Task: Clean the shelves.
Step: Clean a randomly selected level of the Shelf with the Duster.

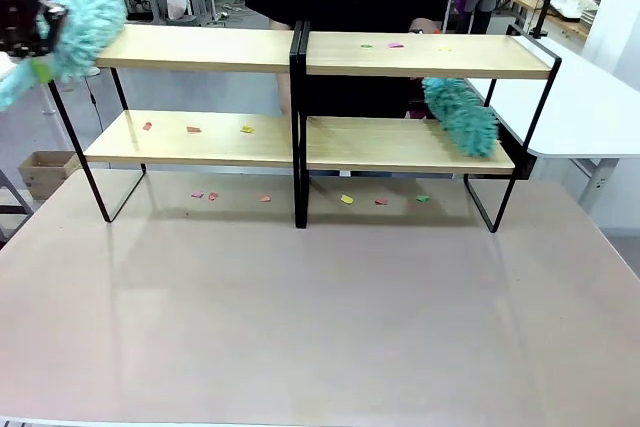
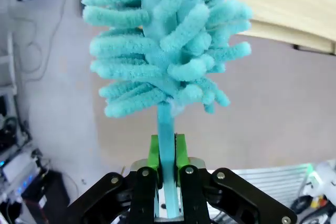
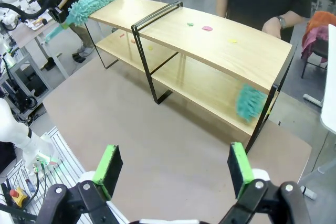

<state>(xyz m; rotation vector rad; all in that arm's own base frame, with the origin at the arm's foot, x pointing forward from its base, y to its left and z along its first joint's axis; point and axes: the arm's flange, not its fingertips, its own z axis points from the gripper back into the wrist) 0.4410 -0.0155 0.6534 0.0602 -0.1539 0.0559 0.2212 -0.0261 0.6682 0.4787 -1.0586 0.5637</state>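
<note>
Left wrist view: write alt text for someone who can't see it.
The left gripper, jaws shut, grips the handle of a turquoise chenille duster, whose fluffy head rises toward the corner of a light wooden shelf.

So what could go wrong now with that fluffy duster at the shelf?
1. The left gripper pinches the duster by its thin handle only, so pressing on the shelves might twist it loose.
2. Sweeping could push the paper scraps onto the table, where some already lie.
3. A person's hand is close behind the top board; a long sweep may reach it.
</note>
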